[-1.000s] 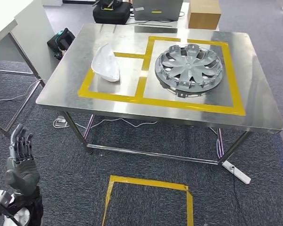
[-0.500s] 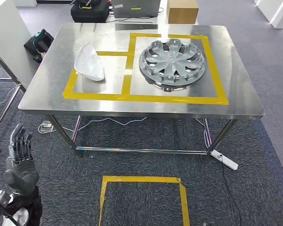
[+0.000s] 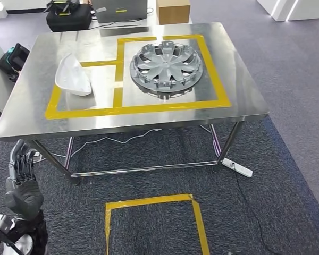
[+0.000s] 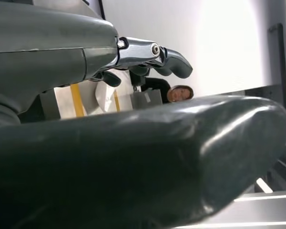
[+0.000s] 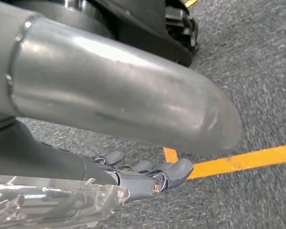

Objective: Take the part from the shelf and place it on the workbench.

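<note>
A white curved part lies in the left yellow-taped box on the steel workbench. A grey wheel cover lies in the larger taped box beside it. My left hand is raised at the lower left, well in front of the bench and below its edge, with its fingers straight, apart and holding nothing. My right hand hangs low over the grey carpet, fingers stretched out and empty, above a yellow tape line.
A yellow tape square marks the carpet in front of the bench. A white power strip and cables lie under the bench. A cardboard box and a black bag sit behind it.
The whole picture has slid to the left, so the camera has turned; the parts on the bench have not moved. My left hand keeps the same raised pose.
</note>
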Motion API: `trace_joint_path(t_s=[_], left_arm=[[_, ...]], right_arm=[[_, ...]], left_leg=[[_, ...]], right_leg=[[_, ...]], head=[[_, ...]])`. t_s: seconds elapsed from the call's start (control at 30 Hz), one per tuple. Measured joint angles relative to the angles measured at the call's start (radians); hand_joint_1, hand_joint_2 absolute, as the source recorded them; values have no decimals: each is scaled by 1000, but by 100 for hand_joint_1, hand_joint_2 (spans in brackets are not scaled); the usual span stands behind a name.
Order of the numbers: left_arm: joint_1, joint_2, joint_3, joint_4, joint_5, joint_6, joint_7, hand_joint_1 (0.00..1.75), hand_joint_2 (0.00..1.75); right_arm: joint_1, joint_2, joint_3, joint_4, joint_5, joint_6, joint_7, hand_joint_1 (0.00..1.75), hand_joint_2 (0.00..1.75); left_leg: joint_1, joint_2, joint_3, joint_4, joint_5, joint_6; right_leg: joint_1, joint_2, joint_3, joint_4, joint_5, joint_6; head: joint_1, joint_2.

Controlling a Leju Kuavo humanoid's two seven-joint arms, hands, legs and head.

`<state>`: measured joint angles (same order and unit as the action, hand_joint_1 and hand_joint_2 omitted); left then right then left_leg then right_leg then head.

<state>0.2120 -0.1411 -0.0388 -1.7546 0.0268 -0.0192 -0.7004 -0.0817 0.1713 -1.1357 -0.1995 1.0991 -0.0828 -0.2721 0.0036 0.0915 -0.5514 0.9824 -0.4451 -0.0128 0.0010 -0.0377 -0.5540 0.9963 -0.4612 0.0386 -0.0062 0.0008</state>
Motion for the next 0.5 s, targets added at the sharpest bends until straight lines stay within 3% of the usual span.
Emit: trace_joint_path(t_s=[0.07, 0.13, 0.17, 0.2, 0.23, 0.27, 0.3, 0.37, 0.43, 0.5], left_arm=[[-1, -1, 1, -2, 0, 0, 0, 0, 0], [0, -1, 4, -3, 0, 0, 0, 0, 0], [1, -1, 5, -4, -1, 0, 0, 0, 0], [2, -1, 6, -4, -1, 0, 0, 0, 0], [2, -1, 7, -4, -2, 0, 0, 0, 0], [3, -1, 7, -4, -3, 0, 0, 0, 0], [2, -1, 8, -4, -3, 0, 0, 0, 0], [2, -1, 8, -4, -4, 0, 0, 0, 0], [3, -1, 8, -4, -5, 1, 0, 0, 0], [2, -1, 9, -4, -6, 1, 0, 0, 0]], right_arm=[[1, 0, 0, 0, 1, 0, 0, 0, 0], [-1, 0, 0, 0, 2, 1, 0, 0, 0], [-1, 0, 0, 0, 2, 1, 0, 0, 0], [-1, 0, 0, 0, 2, 2, 0, 0, 0], [0, 0, 0, 0, 2, 2, 0, 0, 0], [1, 0, 0, 0, 3, 2, 0, 0, 0], [2, 0, 0, 0, 3, 3, 0, 0, 0], [0, 1, 0, 0, 6, 3, -1, 0, 0], [-2, 1, 1, 0, 9, 4, -2, 0, 0], [2, 1, 1, 0, 10, 4, -3, 0, 0]], left_leg=[[3, -26, -12, 34, -30, -13], [5, -68, -61, 145, -97, -19], [5, -78, -93, 215, -129, -20], [5, -82, -118, 268, -145, -20], [5, -84, -128, 288, -142, -19], [6, -86, -120, 269, -118, -18], [7, -92, -94, 215, -81, -17], [15, -132, -31, 78, -21, -16], [18, -161, -3, 13, -8, -11], [16, -147, -3, 9, -10, 2]], right_leg=[[-4, 19, 2, -3, 7, -14], [-7, 39, 0, -4, 14, -23], [-7, 50, -3, -4, 16, -25], [-7, 63, -4, -4, 17, -26], [-7, 76, -5, -4, 18, -25], [-8, 90, -5, -4, 19, -24], [-9, 104, -4, -3, 20, -22], [-10, 130, -7, 1, 20, -13], [-10, 152, -18, 5, 22, 0], [-13, 169, -30, 1, 26, 13]], head=[[-2, 0], [-5, 0], [-6, 0], [-6, 0], [-6, 0], [-6, 0], [-6, 0], [-6, 0], [-5, 0], [-5, 0]])
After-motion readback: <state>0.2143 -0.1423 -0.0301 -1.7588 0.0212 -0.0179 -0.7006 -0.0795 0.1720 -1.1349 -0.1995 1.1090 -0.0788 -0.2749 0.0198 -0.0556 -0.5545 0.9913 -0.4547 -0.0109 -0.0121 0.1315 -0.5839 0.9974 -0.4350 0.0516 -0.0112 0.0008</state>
